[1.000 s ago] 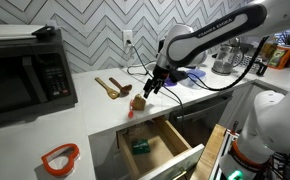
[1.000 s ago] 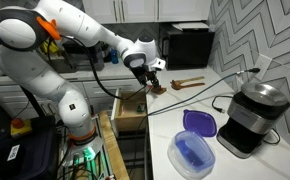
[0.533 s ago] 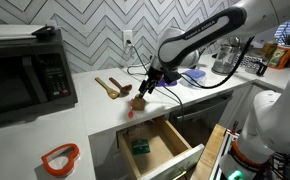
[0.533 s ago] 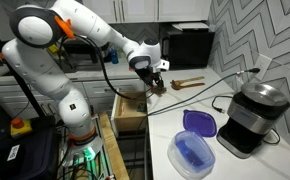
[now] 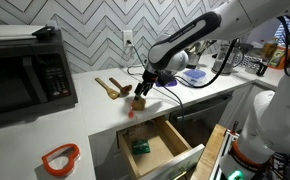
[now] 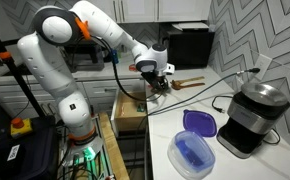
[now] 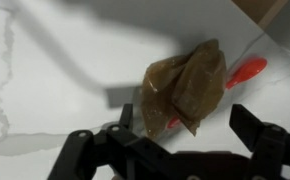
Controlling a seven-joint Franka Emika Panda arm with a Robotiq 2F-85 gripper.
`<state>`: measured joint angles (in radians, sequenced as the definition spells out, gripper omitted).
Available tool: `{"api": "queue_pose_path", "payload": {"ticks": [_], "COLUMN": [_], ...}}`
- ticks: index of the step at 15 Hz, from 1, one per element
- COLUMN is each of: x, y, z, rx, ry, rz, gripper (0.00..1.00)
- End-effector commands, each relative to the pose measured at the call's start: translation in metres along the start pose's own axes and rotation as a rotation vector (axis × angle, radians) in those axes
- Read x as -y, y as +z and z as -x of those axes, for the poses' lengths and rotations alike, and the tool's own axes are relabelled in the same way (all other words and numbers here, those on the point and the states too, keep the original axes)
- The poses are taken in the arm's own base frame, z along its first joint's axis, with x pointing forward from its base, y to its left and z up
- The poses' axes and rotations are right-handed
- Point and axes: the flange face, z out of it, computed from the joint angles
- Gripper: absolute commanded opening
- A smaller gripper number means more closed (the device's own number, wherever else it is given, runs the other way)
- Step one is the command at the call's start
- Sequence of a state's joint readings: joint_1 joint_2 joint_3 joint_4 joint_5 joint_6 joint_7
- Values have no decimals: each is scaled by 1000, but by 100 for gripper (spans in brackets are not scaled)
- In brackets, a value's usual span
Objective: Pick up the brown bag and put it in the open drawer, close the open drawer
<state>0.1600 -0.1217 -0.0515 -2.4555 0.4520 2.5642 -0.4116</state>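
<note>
Brown bag (image 7: 185, 88) lies crumpled on the white counter (image 7: 45, 80), just behind the open drawer (image 5: 163, 143). It covers part of a red spoon. The gripper (image 7: 163, 135) hangs over the bag. Its fingers are spread wide, one on each side, holding nothing. A small green thing (image 5: 140, 146) sits inside the drawer. It is too small to read.

The gripper (image 5: 145, 89) hangs just above the brown bag (image 5: 138, 101) — drawer (image 5: 161, 146) open nearby.
</note>
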Motion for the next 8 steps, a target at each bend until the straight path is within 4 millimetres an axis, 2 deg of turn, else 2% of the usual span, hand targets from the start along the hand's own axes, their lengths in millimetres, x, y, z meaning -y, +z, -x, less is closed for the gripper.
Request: {"api": "queue_pose_path", "payload": {"ticks": [1,2,3,8], "x": [-9,-10,-12,-20], "y": [14,17,19,20], "z": [-7,-8,-8,-7], "rx": [7,10,11,28], "ry": [-4,-5,-1,30], "rz": [-23,-29,-33,-44], "gripper": [86,70,60,21]}}
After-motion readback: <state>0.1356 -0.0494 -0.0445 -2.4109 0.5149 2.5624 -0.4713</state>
